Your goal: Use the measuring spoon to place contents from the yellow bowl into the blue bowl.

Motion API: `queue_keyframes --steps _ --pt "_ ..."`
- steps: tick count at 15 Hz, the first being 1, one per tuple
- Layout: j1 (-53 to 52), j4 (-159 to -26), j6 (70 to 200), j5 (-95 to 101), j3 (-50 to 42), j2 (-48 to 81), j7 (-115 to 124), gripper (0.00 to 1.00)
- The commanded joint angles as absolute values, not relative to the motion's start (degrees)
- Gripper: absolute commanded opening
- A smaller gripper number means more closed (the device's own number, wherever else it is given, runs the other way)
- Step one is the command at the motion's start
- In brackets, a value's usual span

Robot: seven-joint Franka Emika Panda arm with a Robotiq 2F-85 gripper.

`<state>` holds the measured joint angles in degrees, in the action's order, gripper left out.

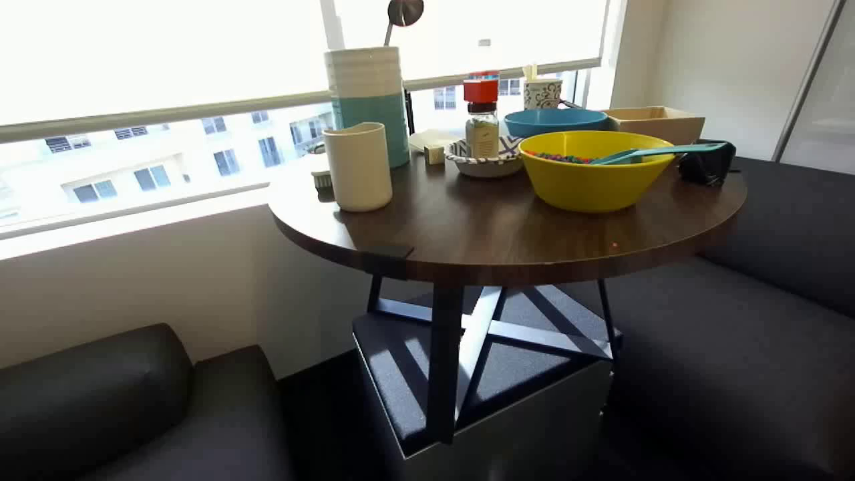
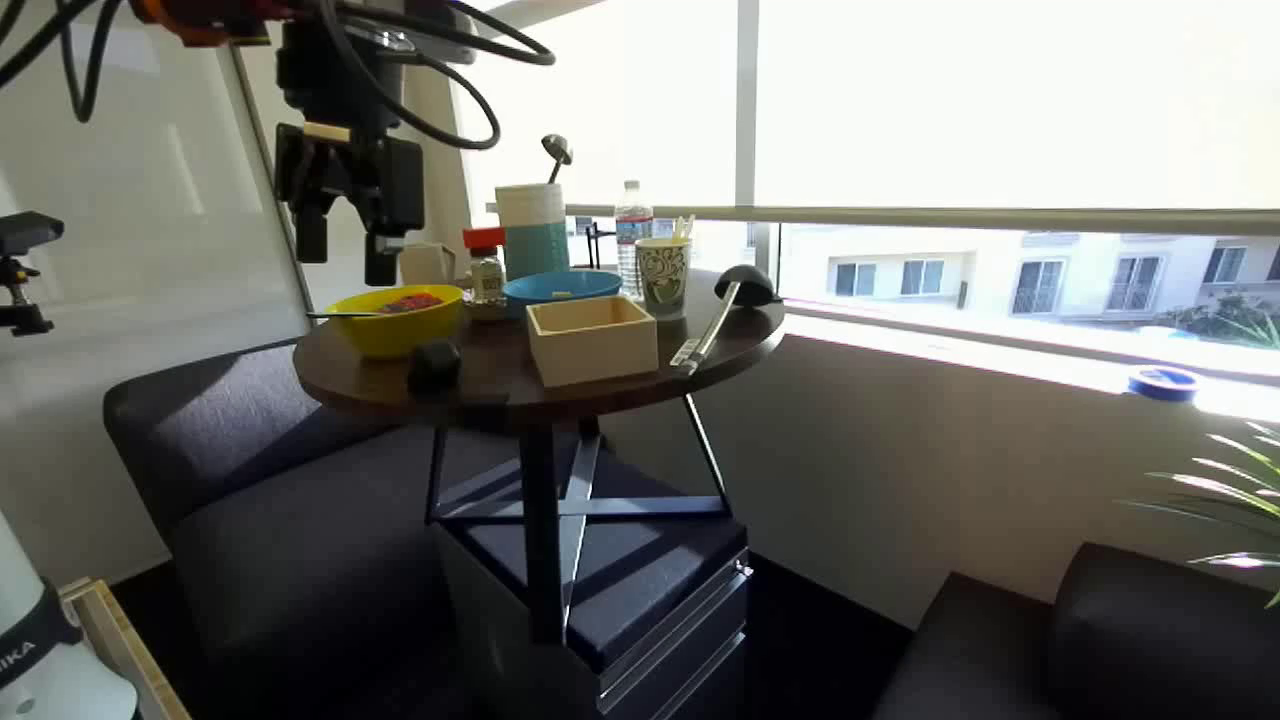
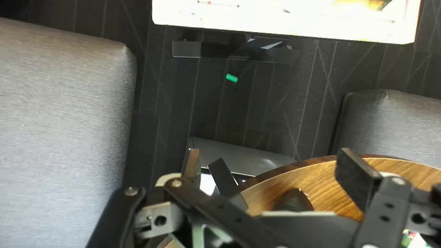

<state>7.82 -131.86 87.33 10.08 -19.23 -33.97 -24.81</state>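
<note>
Open air above yellow bowl [image 1: 591, 184]; measuring spoon [image 1: 668, 150] juts past rim

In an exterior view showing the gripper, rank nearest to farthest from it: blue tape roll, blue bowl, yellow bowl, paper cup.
In an exterior view, from the gripper:
1. Yellow bowl: just below it.
2. Blue bowl: right of the yellow bowl.
3. Paper cup: right of the blue bowl.
4. Blue tape roll: far right, on the windowsill.

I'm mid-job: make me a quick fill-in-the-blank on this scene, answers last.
The measuring spoon rests in the ____ bowl, not the blue bowl.
The gripper, holding nothing, is not shut but ____.
The jar has a lid coloured ____.
In the wrist view, the small piece on the floor is coloured ____.
Missing words: yellow; open; red; green.
</note>
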Motion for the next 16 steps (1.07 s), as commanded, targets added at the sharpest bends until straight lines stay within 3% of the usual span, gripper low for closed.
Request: queue_keyframes --steps 1,8,16 --pt "8.12 -131.76 87.26 9.95 -18.98 -33.87 -24.95 1.00" --pt "7.13 -132.34 87.99 7.97 -19.68 -34.90 -27.02 1.00" --pt "-2.61 -135.77 94.35 -14.77 -18.61 -31.73 -35.40 1.00"
